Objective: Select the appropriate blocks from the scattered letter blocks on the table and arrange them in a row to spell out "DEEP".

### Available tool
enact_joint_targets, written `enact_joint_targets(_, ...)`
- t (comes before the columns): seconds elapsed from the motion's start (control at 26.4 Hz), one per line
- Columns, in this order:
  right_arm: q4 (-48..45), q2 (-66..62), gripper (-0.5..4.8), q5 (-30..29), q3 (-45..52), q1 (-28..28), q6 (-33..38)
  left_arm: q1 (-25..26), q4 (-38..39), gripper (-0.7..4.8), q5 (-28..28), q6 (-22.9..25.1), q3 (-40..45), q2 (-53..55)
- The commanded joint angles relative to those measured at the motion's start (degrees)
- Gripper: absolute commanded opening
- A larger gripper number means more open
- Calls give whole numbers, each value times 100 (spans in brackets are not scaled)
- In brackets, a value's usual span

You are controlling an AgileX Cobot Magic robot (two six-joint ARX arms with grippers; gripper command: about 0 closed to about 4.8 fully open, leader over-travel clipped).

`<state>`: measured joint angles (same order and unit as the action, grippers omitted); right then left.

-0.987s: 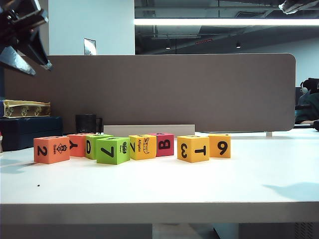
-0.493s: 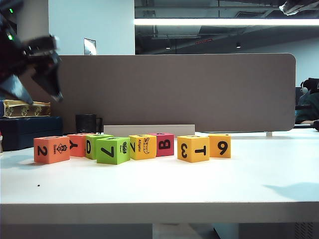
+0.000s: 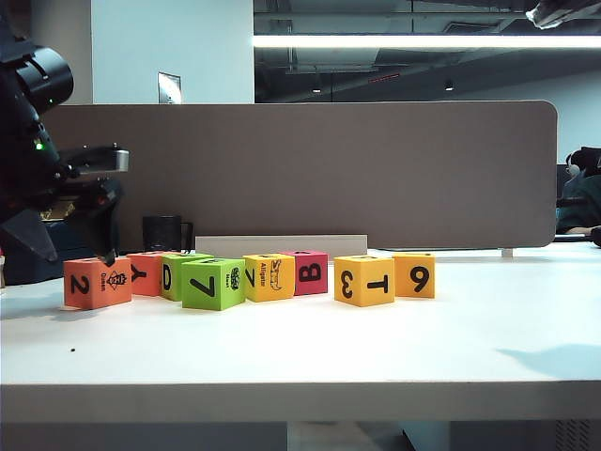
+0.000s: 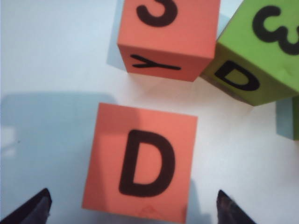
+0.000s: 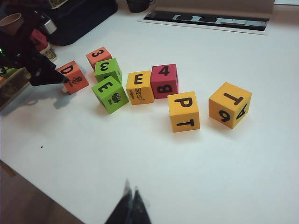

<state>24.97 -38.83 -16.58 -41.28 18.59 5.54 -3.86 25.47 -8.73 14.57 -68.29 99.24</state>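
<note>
My left gripper [image 3: 77,252] hangs open just above the salmon-orange block [image 3: 97,282], the leftmost of the scattered letter blocks, with a black 2 on its front. In the left wrist view this block [image 4: 145,161] shows a D on top, and the gripper [image 4: 133,212] has one fingertip [image 4: 35,207] on each side, clear of it. In the right wrist view the green E [image 5: 110,94], yellow E [image 5: 139,87] and yellow P [image 5: 183,111] blocks stand on the table [image 5: 210,163]. My right gripper [image 5: 131,193] is shut, empty, high over the table's near part.
Other blocks: salmon Y [image 3: 146,272], green D [image 3: 174,274], pink-red B [image 3: 307,272], yellow 9 [image 3: 414,275]. A black mug [image 3: 164,232], a dark box [image 3: 56,246] and a brown partition [image 3: 329,169] stand behind the row. The table's thick front edge [image 3: 300,399] is close.
My left gripper came down from the upper left to just above the salmon block, with its fingers now spread wide. The blocks and the right arm have not moved.
</note>
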Motion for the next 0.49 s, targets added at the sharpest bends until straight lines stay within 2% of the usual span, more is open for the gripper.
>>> enact_joint_targets(0.04, 11, 2, -6, -15, -37, 2, -2, -4, -168, 479, 13, 22, -28, 105)
enact_joint_targets(0.23, 96, 2, -6, -11, -37, 0, -2, -37, -378, 479, 15, 17, -28, 319)
enact_joint_targets(0.3, 96, 2, -6, -11, -37, 0, -2, -52, -468, 443, 9, 0, -31, 396)
enact_joint_targets(0.42, 94, -4, -5, -11, -37, 0, -2, -118, -562, 338, -4, -20, -31, 402)
enact_joint_targets(0.49, 96, -22, -6, -11, -37, -2, -2, -127, -562, 299, -50, -83, -31, 402)
